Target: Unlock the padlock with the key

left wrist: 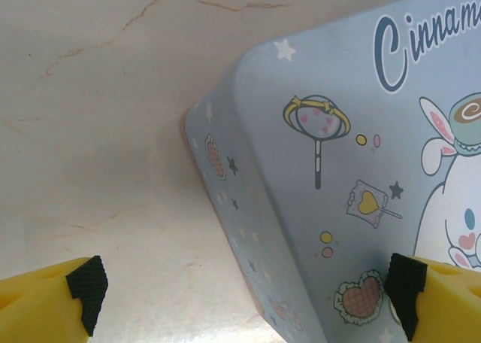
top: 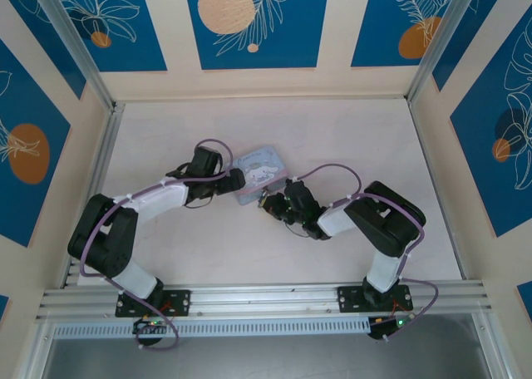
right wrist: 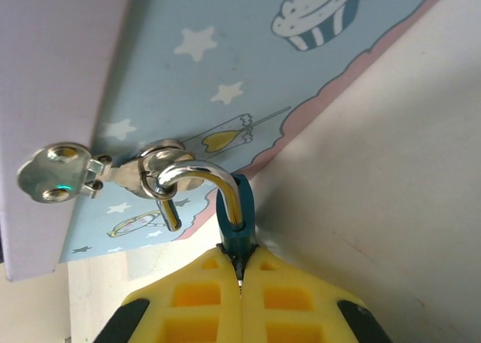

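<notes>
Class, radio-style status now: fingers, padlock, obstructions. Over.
Left fingers open, astride tin corner. Right fingers shut on padlock. Shackle one end free, hooked through hasp ring. No obstruction seen.

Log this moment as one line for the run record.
left gripper: open, at tin corner | right gripper: shut on padlock | shackle: through tin's hasp ring

I get bright, even light from overhead, and the arms cast only faint, soft shadows on the pale worktop (top: 349,146). In my right wrist view the padlock (right wrist: 197,170) loop glares white, and the yellow right jaws nearest the lens look soft. The tin (left wrist: 338,207) print stays crisp.
</notes>
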You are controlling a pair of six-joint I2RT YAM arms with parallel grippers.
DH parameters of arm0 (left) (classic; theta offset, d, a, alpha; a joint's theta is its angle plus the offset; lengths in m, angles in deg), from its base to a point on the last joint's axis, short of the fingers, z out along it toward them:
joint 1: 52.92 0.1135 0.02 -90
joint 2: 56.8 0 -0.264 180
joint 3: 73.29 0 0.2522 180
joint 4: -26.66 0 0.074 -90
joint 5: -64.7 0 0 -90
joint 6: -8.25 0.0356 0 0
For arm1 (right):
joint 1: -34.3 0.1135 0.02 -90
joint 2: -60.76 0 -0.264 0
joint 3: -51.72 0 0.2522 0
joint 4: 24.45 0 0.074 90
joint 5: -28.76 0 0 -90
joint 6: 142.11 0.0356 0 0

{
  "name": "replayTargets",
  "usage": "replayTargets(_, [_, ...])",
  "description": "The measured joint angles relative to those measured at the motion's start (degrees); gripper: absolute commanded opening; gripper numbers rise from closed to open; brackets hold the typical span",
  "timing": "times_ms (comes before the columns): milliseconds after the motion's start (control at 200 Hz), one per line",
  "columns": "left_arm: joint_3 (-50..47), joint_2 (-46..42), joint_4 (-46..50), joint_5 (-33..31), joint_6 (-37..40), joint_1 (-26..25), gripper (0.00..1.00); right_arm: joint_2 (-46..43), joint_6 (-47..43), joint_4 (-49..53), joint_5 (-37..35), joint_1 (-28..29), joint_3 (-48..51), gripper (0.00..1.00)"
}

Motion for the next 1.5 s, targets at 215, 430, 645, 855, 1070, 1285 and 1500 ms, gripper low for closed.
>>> replayTargets(215, [-0.79,0.22,-2.16,-1.25,-1.25,-1.31,0.97,0.00,3.10,-2.78,0.31,-1.31,1.42,0.00])
replayTargets(430, [-1.38,0.61,-4.02,-1.42,-2.34,-1.66,0.97,0.00,6.05,-4.33,0.96,-2.97,1.42,0.00])
replayTargets(645, [-1.38,1.07,-4.83,-1.44,-2.60,-1.77,0.96,-0.02,8.11,-4.50,1.03,-7.02,1.42,0.00])
replayTargets(855, [-1.36,1.22,-5.05,-1.44,-2.75,-1.77,0.97,-3.56,8.22,-2.21,0.96,-11.21,3.17,0.00])
replayTargets(1070, [-1.16,1.22,-4.83,-1.46,-2.75,-1.84,0.97,-15.23,5.49,5.38,1.49,-20.22,8.35,0.00])
replayTargets(1285, [-0.55,0.63,-2.91,-2.34,-2.56,-1.84,1.00,-26.51,0.55,16.15,4.00,-29.49,8.85,0.36])
replayTargets(1500, [1.14,-2.75,5.51,-5.49,-0.20,-1.88,1.00,-35.06,-4.98,27.71,7.50,-29.97,8.70,0.83])
